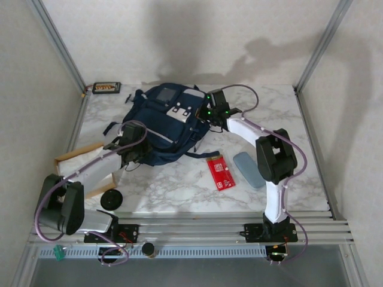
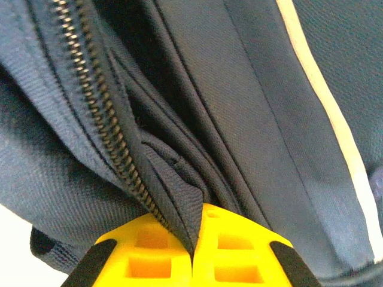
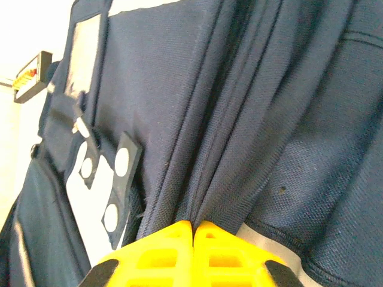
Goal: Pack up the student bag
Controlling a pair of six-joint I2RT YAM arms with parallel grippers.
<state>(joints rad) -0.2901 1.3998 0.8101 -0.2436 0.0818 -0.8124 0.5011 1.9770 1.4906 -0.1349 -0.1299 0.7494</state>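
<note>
Pale walls are enclosing a marble table (image 1: 179,185) on three sides. The student bag (image 1: 161,122) is lying front-up on the far-left middle of that table, and both arms are reaching into it from opposite sides. At the bag's near-left side, the left gripper (image 2: 194,236) is pressing its yellow fingers together on a fold of navy fabric right beside the zipper (image 2: 102,113), with the pale stripe (image 2: 326,113) running off to the right in the wrist view. At the bag's far-right edge, the right gripper (image 3: 192,230) is likewise pinching a bunched pleat of the bag's cloth, jaws meeting with only fabric between them; the white patches (image 3: 90,197) are showing to its left. A red card (image 1: 220,172) and a grey-blue oblong case (image 1: 248,169) are lying side by side, apart from the bag, on its near-right. A cardboard box (image 1: 72,158) is sitting at the table's left edge, and a black round object (image 1: 111,199) is resting just in front of it.
</note>
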